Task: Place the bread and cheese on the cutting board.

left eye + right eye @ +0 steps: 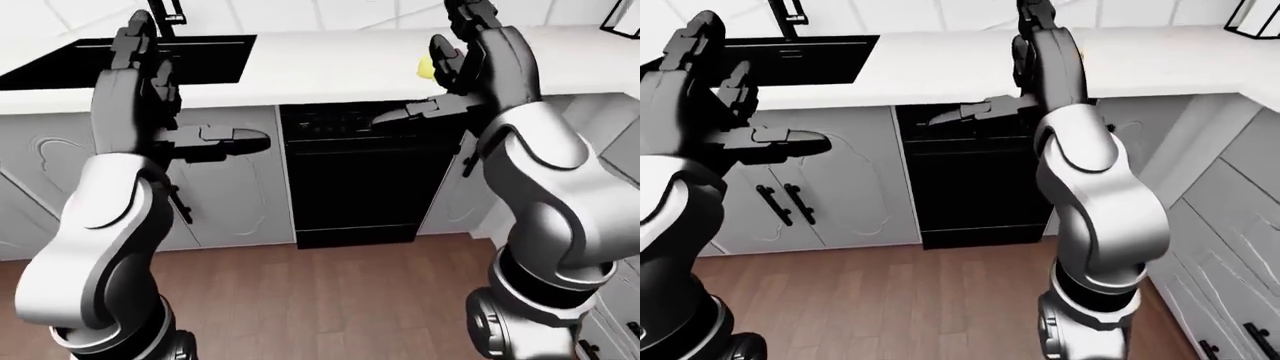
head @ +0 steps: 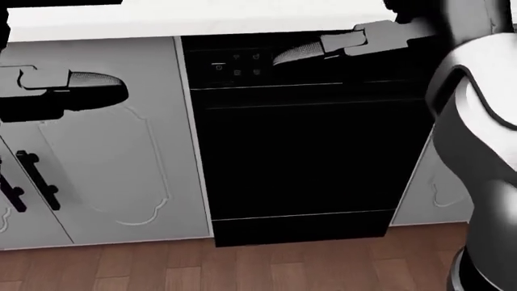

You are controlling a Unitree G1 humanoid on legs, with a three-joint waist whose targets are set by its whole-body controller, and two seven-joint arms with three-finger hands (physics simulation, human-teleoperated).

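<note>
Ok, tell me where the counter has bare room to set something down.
The white counter is bare between the black sink at left and the yellow item beside the right hand. In the right-eye view it continues bare rightward toward the corner. Crowded only around the raised hands.

- A small pale-yellow piece, apparently the cheese [image 1: 426, 69], lies on the white countertop [image 1: 330, 64] at about one o'clock in the left-eye view.
- Only a sliver of it shows; the right hand [image 1: 462, 56], raised with fingers spread, hides the rest, so its shape and pose cannot be told.
- It sits well apart from the black sink [image 1: 130, 60], which lies toward eleven o'clock on the same counter.
- In the right-eye view only a faint yellowish trace shows beside the forearm; the head view does not show it.
</note>
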